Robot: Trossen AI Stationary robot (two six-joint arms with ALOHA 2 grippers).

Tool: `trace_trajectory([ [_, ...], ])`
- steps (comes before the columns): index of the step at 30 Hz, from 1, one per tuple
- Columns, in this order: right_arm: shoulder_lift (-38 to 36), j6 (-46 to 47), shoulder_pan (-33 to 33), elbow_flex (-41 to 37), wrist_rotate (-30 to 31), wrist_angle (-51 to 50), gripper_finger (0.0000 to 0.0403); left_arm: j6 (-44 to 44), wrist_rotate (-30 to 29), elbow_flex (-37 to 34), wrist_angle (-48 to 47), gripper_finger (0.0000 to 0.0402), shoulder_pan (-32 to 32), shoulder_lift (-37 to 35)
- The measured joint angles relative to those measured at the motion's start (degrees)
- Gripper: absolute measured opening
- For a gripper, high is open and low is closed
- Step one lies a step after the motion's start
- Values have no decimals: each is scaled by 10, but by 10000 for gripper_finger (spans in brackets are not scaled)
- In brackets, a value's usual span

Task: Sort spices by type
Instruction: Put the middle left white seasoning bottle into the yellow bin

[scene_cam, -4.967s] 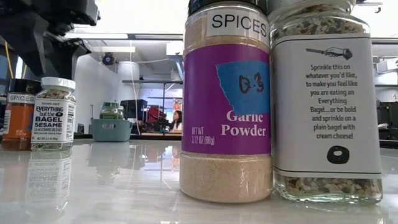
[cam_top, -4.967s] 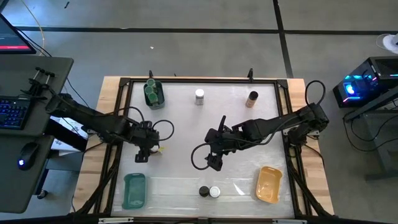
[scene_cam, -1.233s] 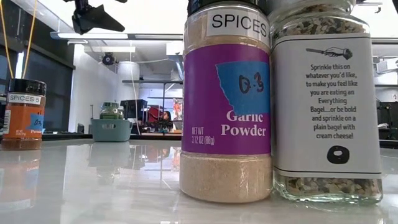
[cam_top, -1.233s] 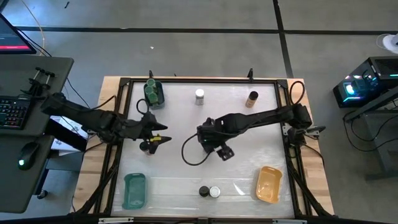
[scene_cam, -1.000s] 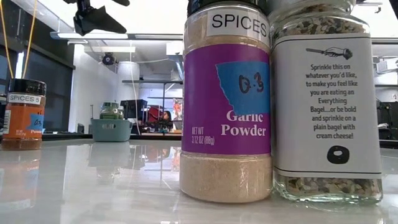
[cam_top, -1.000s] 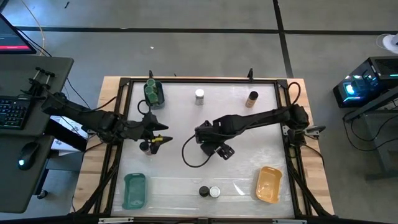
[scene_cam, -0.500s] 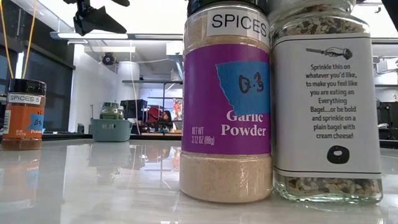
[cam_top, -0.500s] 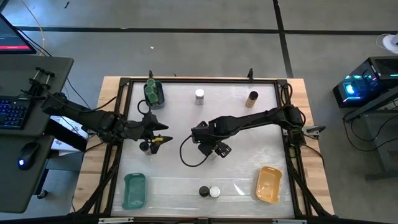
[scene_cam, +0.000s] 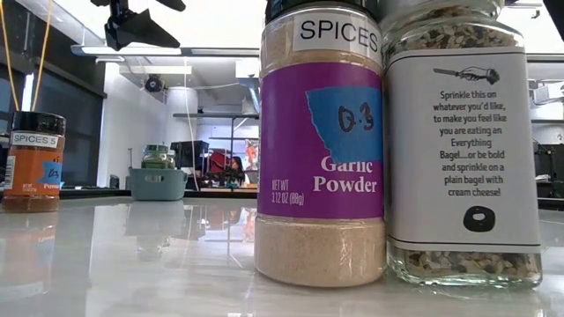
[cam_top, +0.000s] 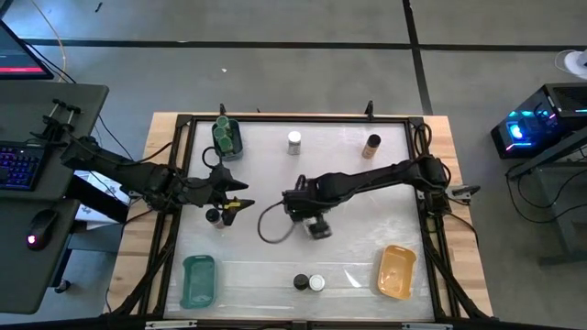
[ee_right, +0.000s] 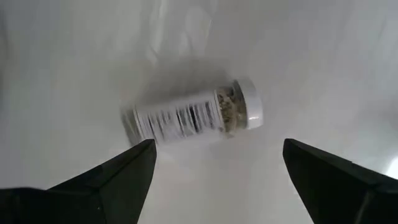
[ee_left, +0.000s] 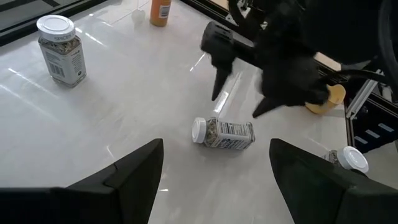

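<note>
Right gripper [cam_top: 317, 229], fingers spread and empty, hangs directly above a toppled white-lidded spice jar [ee_right: 193, 116] lying on the table [cam_top: 367, 197]. Left gripper [cam_top: 237, 194], likewise spread, waits well apart beside a dark-lidded jar [cam_top: 213, 216].

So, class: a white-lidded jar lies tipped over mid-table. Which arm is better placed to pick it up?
Probably the right: its pincer hangs open directly above the fallen jar. The left pincer, also open, sits farther off.
</note>
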Motion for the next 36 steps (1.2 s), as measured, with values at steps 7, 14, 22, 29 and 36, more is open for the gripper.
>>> trace_trajectory([
  [7,0,491,-27,0,-19,10,349,-14,-14,0,1,278,0,0],
  [14,44,598,-25,0,-25,26,349,-15,-21,0,1,278,9,0],
  [22,89,621,-24,0,-44,31,349,5,-12,0,1,278,13,0],
  [29,110,637,-24,0,-38,56,341,12,-12,0,1,278,13,0],
  [36,110,633,-24,0,-21,56,236,13,-14,0,1,278,13,0],
])
